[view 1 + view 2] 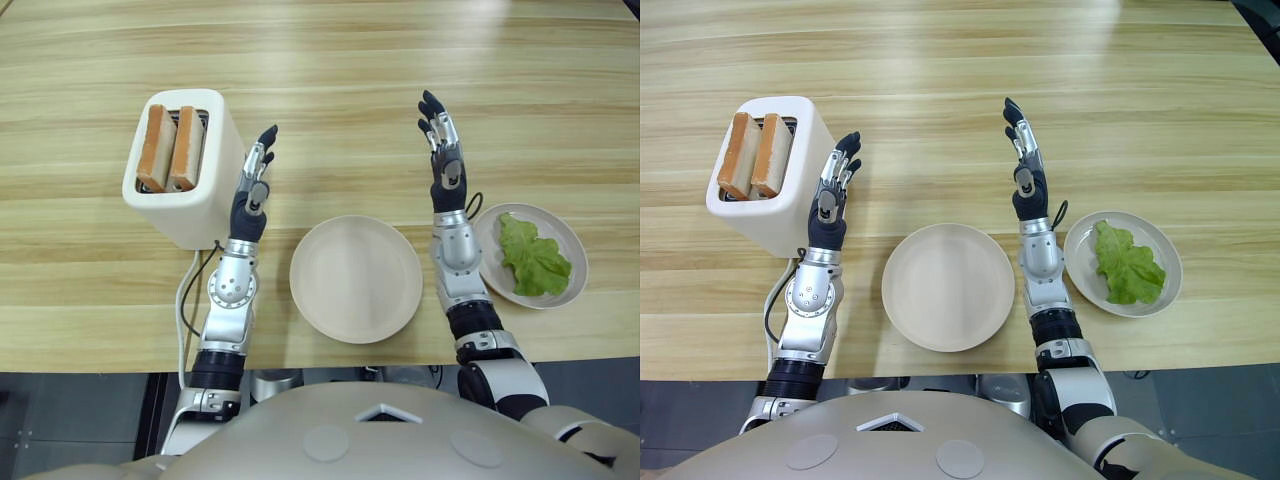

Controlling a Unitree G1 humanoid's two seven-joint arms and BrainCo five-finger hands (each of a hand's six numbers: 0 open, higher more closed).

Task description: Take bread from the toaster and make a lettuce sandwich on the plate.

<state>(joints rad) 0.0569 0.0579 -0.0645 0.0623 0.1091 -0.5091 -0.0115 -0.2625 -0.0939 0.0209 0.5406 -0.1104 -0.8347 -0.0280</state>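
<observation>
We find the bread (171, 148), two slices upright in the toaster (195, 220), long axis running away from us, just left of the left robot hand (254, 185): fingers straight, empty. The right robot hand (443, 160), likewise spread and empty, stands farther off, past the plate (356, 320).

Cream toaster (190, 205), tan bread (171, 148), green lettuce (533, 258), beige plate (356, 278).
</observation>
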